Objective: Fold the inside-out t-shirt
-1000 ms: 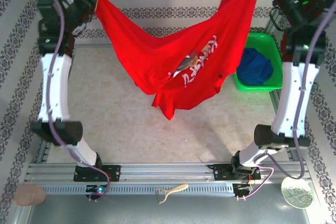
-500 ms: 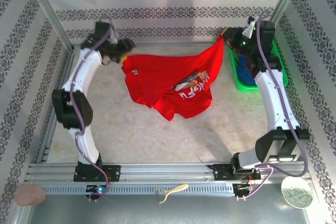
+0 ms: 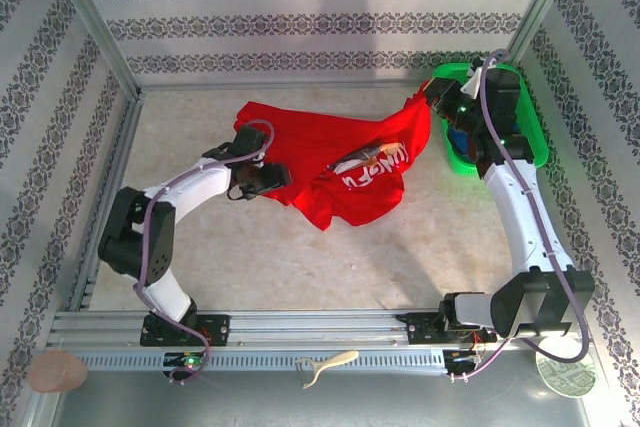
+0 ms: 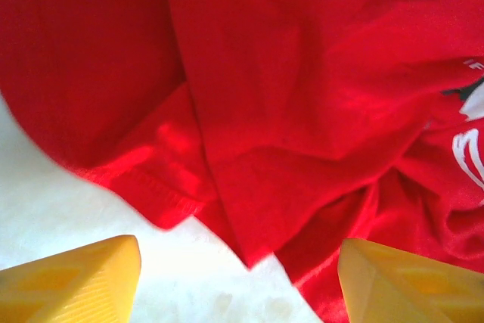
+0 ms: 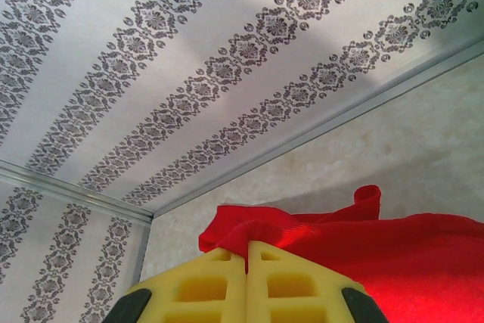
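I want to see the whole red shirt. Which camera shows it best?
The top camera: it shows the whole t-shirt, crumpled on the table. The left wrist camera shows close red folds; the right wrist camera shows one edge in the shut right gripper.

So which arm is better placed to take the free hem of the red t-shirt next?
Left, probably. The left claw is open right at the hem of the bright red cloth t-shirt, which lies on the table. The right claw is shut on another corner.
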